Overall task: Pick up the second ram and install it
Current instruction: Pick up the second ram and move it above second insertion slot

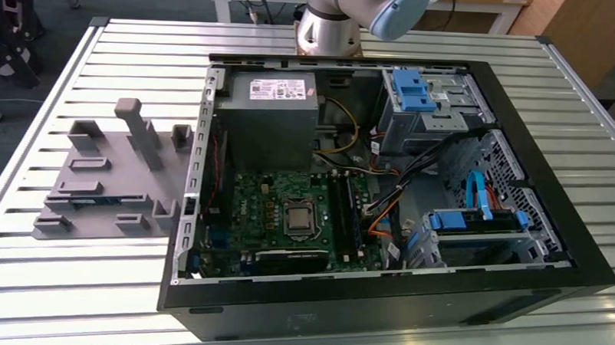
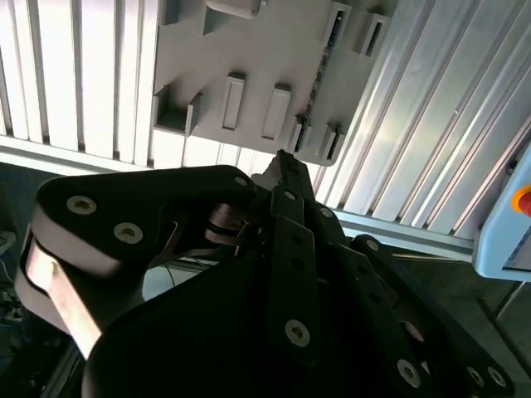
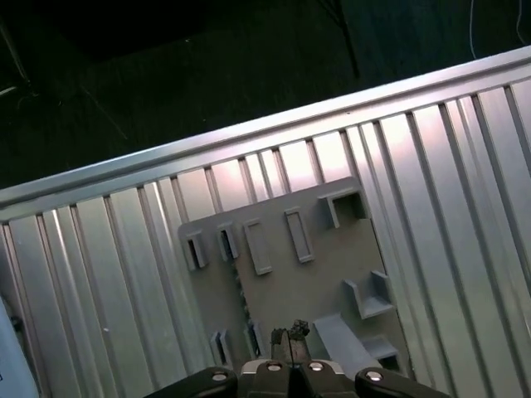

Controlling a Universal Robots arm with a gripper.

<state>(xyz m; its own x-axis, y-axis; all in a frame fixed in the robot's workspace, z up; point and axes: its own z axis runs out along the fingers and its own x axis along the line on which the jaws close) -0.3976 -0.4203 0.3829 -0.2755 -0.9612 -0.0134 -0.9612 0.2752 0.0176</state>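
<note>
We note grey fixture point(image 1: 102, 173) on slatted table point(image 1: 117, 51) at exterior view's left. Second ram point(image 1: 97, 200) stands on edge in fixture, long axis running left-right across that view. In first wrist view, second ram point(image 3: 241, 298) is dark sliver between holder pairs. Gripper point(image 3: 289, 333) hangs over fixture, near strip, not touching; jaws together, holding nothing. Further right: open computer case point(image 1: 385, 298) holds motherboard point(image 1: 250, 201); black memory slots point(image 1: 344, 212) inside, loose cables point(image 1: 388, 206) just beside them.
</note>
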